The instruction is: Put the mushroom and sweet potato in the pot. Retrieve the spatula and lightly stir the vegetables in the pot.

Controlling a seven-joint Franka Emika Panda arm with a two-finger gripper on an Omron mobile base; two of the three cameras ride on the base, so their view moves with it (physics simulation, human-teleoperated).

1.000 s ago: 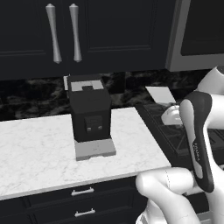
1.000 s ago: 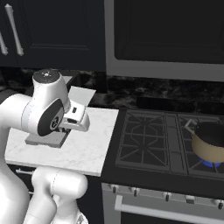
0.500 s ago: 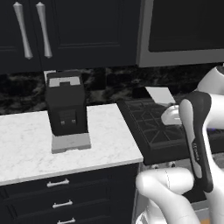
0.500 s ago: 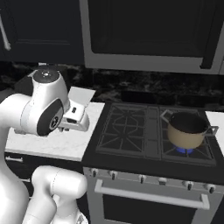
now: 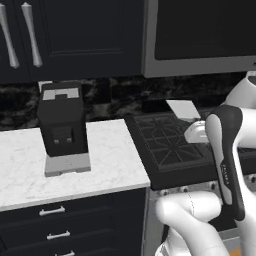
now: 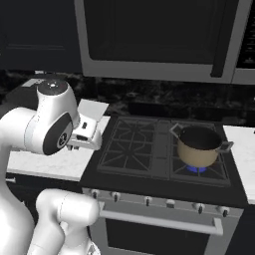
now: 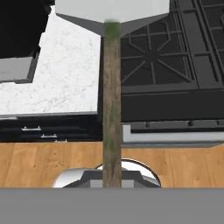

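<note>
My gripper (image 6: 85,134) is shut on the spatula, held over the counter's edge left of the stove. The spatula's brownish handle (image 7: 112,109) runs up the hand view to its light grey blade (image 7: 112,11). That blade (image 6: 92,110) sticks out past the hand in the right base view, and as the blade (image 5: 183,109) in the left base view. The tan pot (image 6: 199,147) stands on the front right burner over a blue flame, well to the right of the gripper. Its inside is dark. The mushroom and sweet potato are hidden.
A black coffee machine (image 5: 62,127) stands on the white marble counter (image 5: 112,160) left of the black stove (image 6: 139,149). A microwave (image 6: 149,35) hangs over the stove. Dark cabinets and drawers run below, above a wooden floor (image 7: 43,162).
The base has driven to the right, so the stove and pot have come toward the middle of both base views. The arm keeps its pose, with the spatula still in the gripper.
</note>
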